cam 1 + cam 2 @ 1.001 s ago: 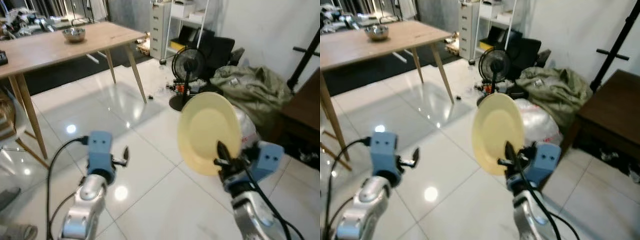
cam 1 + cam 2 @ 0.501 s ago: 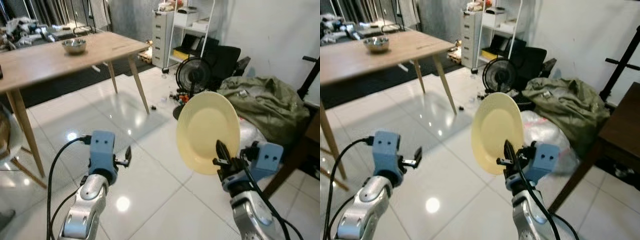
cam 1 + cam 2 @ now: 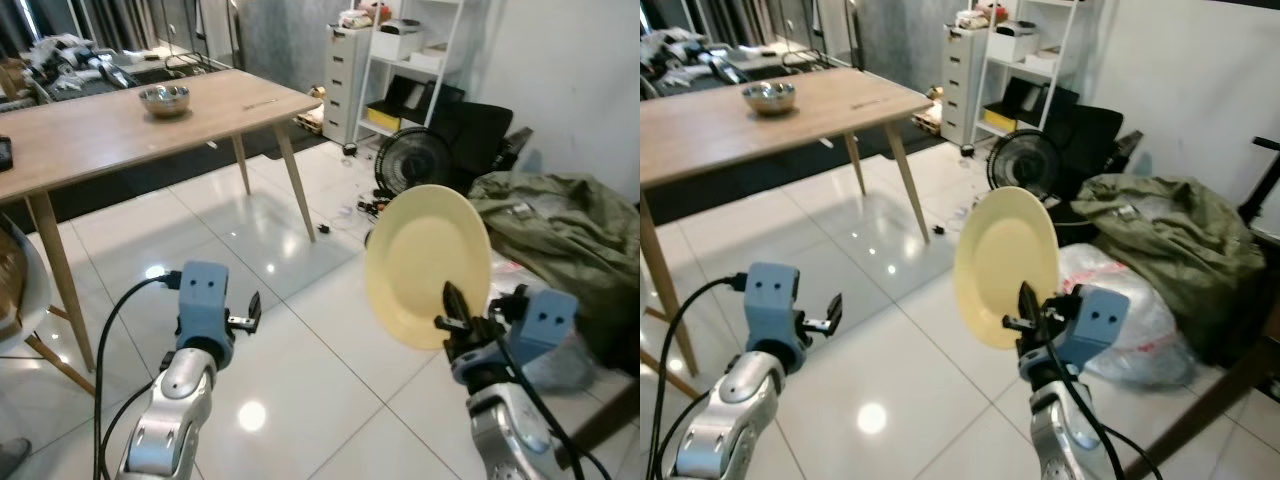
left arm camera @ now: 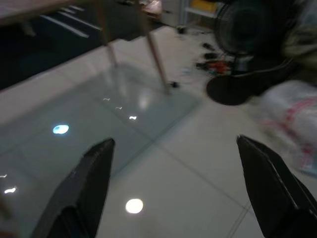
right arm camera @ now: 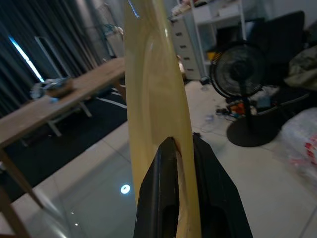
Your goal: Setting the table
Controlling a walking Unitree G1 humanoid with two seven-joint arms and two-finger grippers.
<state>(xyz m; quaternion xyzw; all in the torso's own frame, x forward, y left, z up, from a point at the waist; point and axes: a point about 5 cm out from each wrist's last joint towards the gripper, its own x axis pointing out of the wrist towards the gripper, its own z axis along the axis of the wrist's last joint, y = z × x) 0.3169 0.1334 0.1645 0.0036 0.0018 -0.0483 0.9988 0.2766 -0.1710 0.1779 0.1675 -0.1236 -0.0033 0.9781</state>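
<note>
My right gripper [image 3: 447, 312] is shut on the lower rim of a pale yellow plate [image 3: 428, 264], held upright on its edge at chest height over the tiled floor. Seen along the right wrist, the plate [image 5: 151, 94] runs edge-on between the two black fingers [image 5: 166, 198]. My left gripper [image 3: 251, 310] is held out low on the left, open and holding nothing; its two fingers [image 4: 94, 183] stand wide apart over the floor. A wooden table [image 3: 110, 125] stands at the far left with a metal bowl [image 3: 164, 99] on it.
A black floor fan [image 3: 410, 162], a black chair, a white shelf unit [image 3: 420, 60] and a grey drawer cabinet [image 3: 345, 70] line the far wall. A green heap of cloth [image 3: 565, 225] and a plastic bag [image 3: 1120, 315] lie to the right. A chair [image 3: 15, 300] sits at the left edge.
The whole view has swung, bringing the table nearer the middle and pushing the dark furniture on the right mostly out of frame. Both arms hold the same pose, plate still gripped.
</note>
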